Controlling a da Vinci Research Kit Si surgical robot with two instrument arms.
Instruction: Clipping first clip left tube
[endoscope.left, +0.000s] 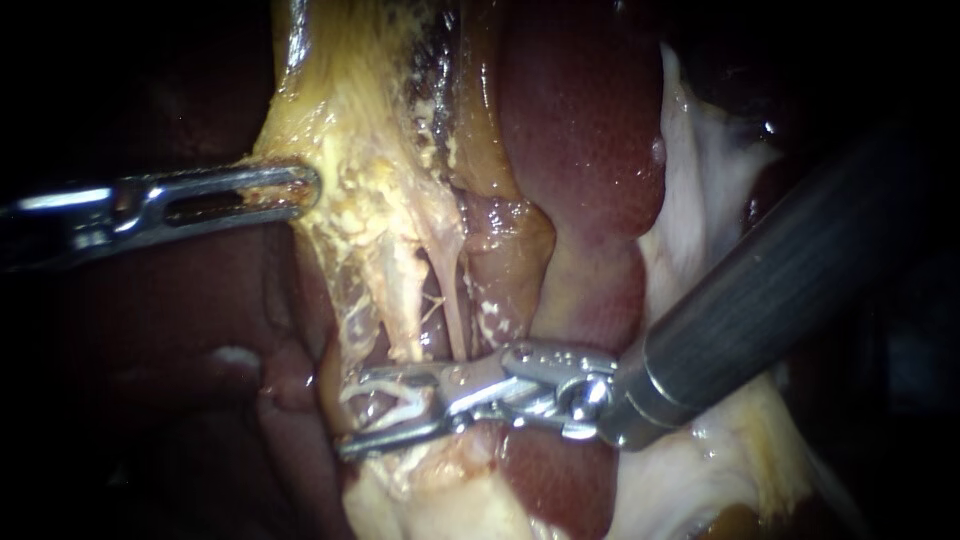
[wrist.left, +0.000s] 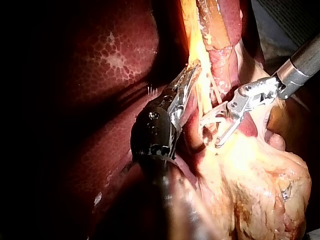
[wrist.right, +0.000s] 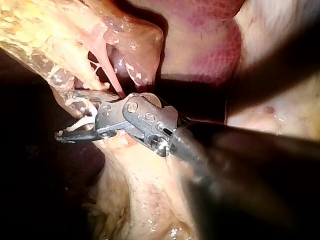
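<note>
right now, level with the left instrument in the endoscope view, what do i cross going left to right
left instrument → yellow fatty tissue → liver → pale white tissue → right instrument's shaft

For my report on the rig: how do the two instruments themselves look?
The left instrument has a polished silver metal end with a long slot through it, on a black wrist. The right instrument has a dark grey, finely ribbed shaft, a silver collar and a silver hinged end with round pins.
</note>
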